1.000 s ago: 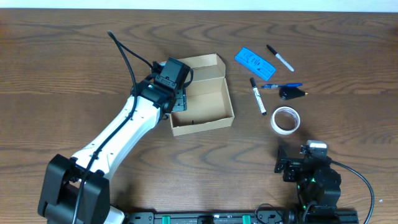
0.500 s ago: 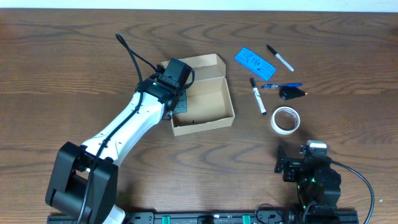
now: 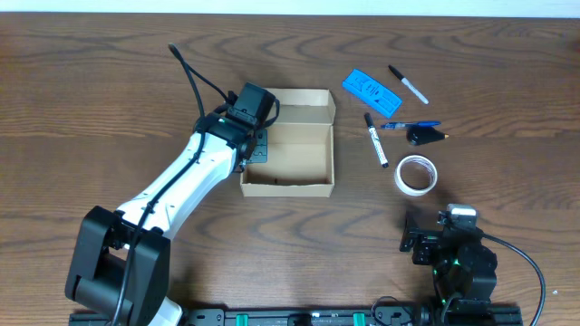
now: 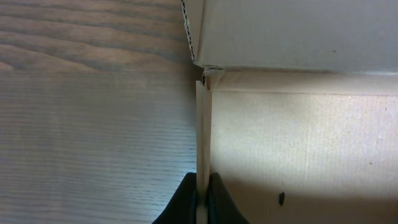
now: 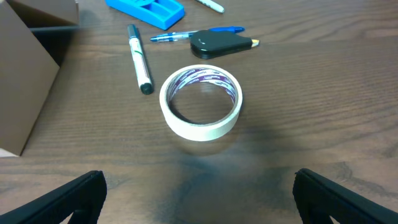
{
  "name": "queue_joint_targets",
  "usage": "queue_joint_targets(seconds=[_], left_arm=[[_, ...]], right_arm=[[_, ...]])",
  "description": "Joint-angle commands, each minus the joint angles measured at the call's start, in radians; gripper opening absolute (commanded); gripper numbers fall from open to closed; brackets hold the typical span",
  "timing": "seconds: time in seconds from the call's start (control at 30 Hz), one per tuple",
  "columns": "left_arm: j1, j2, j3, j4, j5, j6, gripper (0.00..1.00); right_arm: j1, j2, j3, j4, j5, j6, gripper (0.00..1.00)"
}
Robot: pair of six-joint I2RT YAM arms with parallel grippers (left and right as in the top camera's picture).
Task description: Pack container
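The container (image 3: 286, 187) is an open tan cardboard box at the table's middle, with its lid flap standing at the far side. My left gripper (image 3: 256, 149) reaches in from the left and is shut on the box's left wall. In the left wrist view, both black fingertips (image 4: 186, 194) pinch that thin wall (image 4: 203, 137), one outside and one inside. The box floor (image 4: 298, 143) looks bare apart from a small dark speck. My right gripper (image 3: 426, 237) sits near the front right edge. It stands open (image 5: 199, 180) over bare wood, just short of the tape roll (image 5: 201, 102).
Right of the box lie a black-capped marker (image 3: 376, 139), a blue pen (image 3: 410, 125), a small black object (image 3: 424, 136), a blue flat item (image 3: 370, 91), another pen (image 3: 409, 84) and the white tape roll (image 3: 416, 174). The box corner (image 5: 25, 68) shows in the right wrist view.
My left gripper closed on the box's left wall. The box turned from a slanted position to square with the table and shifted slightly left. The right arm stayed still.
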Motion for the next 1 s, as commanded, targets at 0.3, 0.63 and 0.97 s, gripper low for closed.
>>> queue_joint_targets(seconds=[0.3,0.63,0.97], left_arm=[[0.049,0.005,0.004,0.030,-0.028,0.018,0.29],[0.048,-0.082,0.011,-0.005,-0.029,0.019,0.95],[0.048,-0.442,0.038,-0.218,-0.027,0.064,0.95]], right_arm=[[-0.006,-0.004,0.001,-0.001,-0.003,-0.002,0.99],[-0.006,-0.004,0.001,-0.001,-0.003,-0.002,0.99],[-0.006,-0.004,0.001,-0.001,-0.003,-0.002,0.99]])
